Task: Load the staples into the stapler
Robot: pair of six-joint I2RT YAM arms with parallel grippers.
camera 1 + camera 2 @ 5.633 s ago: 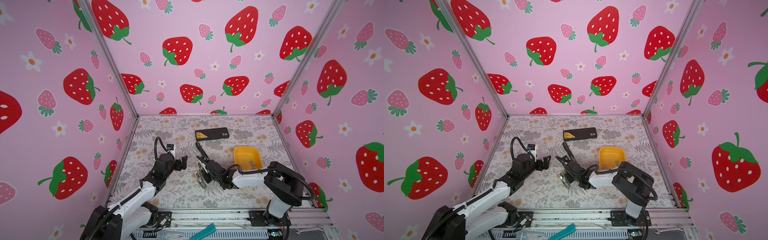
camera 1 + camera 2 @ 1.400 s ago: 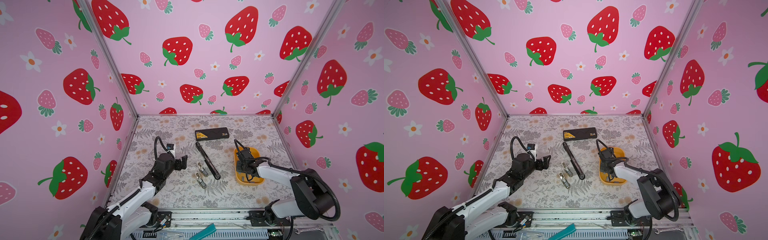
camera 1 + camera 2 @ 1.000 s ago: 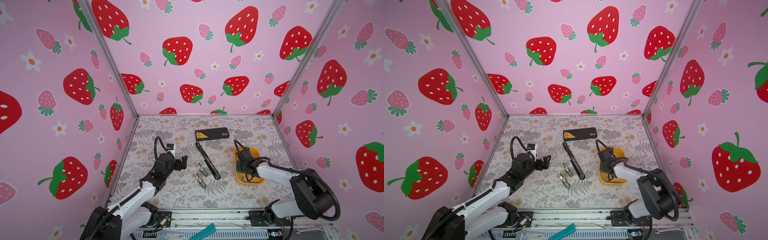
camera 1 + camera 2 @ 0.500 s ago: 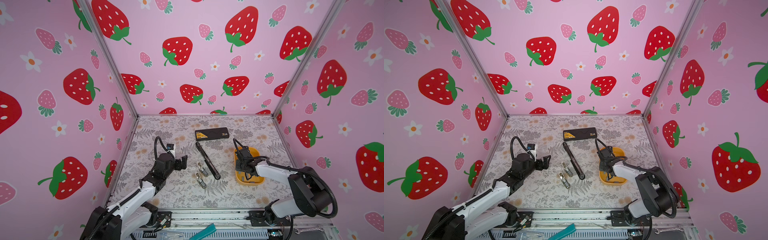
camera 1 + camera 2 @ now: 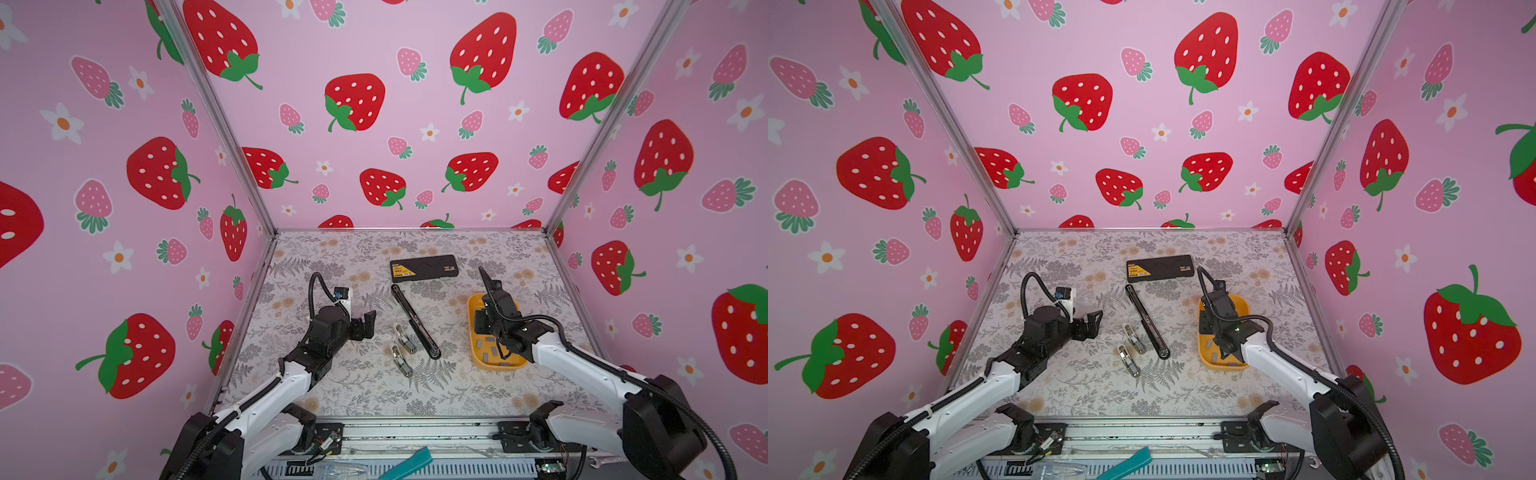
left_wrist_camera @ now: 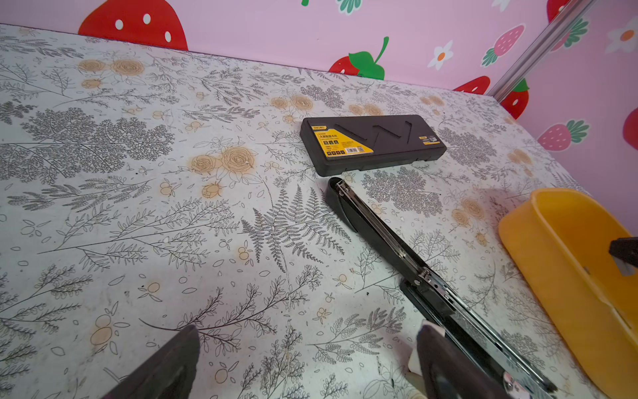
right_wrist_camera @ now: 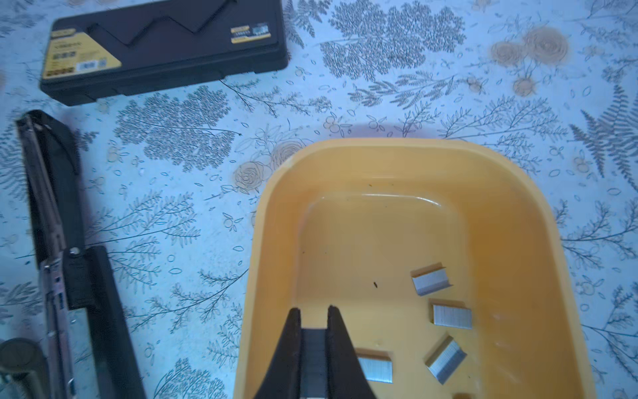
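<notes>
Right tool [image 7: 313,309]: pressed almost together, pinching what looks like a short grey strip [image 7: 313,349] of staples between the tips, lifted above the yellow tray [image 7: 379,146]. Left tool [image 6: 307,362]: spread wide, holding nothing, hovering over the desk [image 6: 138,207] near the stapler [image 5: 415,324]. More loose staples [image 7: 450,316] lying flat on the tray floor, below the held strip but apart from it. Stapler lying on the desk between the two arms, folded out flat with the metal rail [image 6: 379,226] uppermost; no strip visible in it. Two small silvery parts [image 5: 405,340] just beside it, purpose unclear. Step in hand, by judgement: picking up one strip for the carry to the rail. To do well: stay clear of the tray wall, keep the strip level, avoid extra squeeze (likely brittle), turn lengthwise along the rail, lower legs-down, release only once seated; if needed, steady the stapler body with the left tool against sliding. Black box [image 6: 373,145] beyond the stapler's far end: yellow label with Chinese characters, small icons and a barcode, plus a second small sticker at the other end; not readable with confidence, brand mark too small.
</notes>
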